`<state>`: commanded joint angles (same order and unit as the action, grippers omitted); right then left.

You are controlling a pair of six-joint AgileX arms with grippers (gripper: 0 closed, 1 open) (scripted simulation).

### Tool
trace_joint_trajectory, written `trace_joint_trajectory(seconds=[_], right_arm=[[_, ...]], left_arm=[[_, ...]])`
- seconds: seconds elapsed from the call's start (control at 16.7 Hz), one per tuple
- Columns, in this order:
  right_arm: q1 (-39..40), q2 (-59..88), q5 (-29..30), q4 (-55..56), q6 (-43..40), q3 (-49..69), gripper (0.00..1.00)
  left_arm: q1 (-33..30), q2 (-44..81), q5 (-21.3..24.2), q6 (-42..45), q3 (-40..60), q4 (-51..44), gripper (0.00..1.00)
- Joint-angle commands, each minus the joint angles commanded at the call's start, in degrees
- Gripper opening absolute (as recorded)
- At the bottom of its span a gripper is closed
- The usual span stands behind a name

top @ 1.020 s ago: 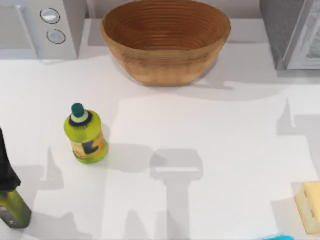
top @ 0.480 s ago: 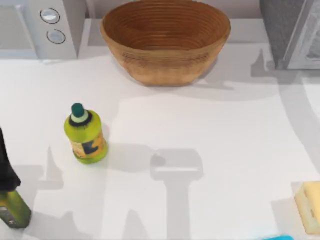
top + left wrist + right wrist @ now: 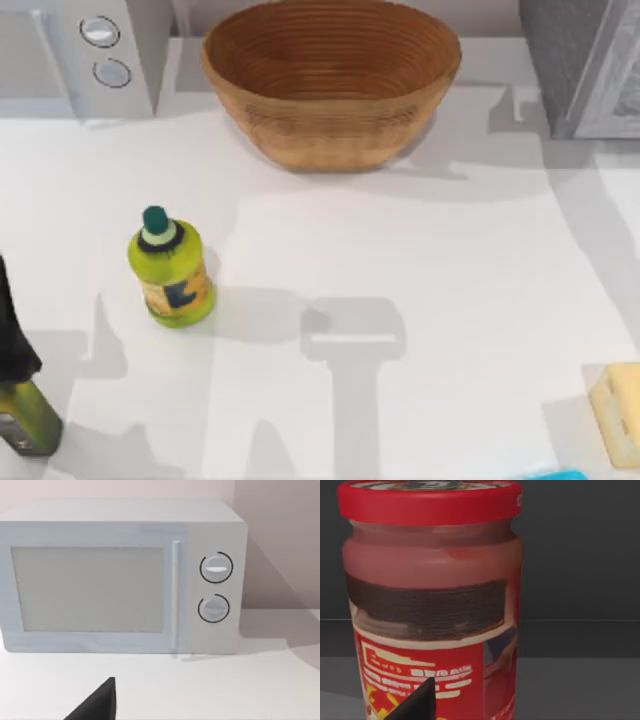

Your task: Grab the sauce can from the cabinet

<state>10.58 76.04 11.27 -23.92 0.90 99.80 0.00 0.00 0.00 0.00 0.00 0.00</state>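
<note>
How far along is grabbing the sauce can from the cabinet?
Done: the right end effector has reached the sauce can, which stands upright close before it against dark walls. In hand: closing in; no grip visible yet. Left: grasp and withdraw it from the cabinet.

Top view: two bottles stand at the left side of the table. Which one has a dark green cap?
The yellow-green bottle, standing farther in from the table's left edge, has the dark green cap. The other bottle, at that edge, is dark olive with its top hidden by my left gripper.
</note>
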Motion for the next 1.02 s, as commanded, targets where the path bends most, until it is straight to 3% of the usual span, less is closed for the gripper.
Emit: trace_joint_trajectory(seconds=[0.24, 0.72, 1.02], right_arm=[[0.57, 0.12, 0.68, 0.20, 0.06, 0.17, 1.00], [10.26, 4.56, 10.89, 1.05, 0.41, 3.10, 1.00], [10.13, 4.61, 10.83, 1.09, 0.41, 3.09, 1.00]], left_arm=[[0.00, 0.00, 0.00, 0.00, 0.00, 0.00, 1.00], [0.00, 0.00, 0.00, 0.00, 0.00, 0.00, 1.00], [0.00, 0.00, 0.00, 0.00, 0.00, 0.00, 1.00]])
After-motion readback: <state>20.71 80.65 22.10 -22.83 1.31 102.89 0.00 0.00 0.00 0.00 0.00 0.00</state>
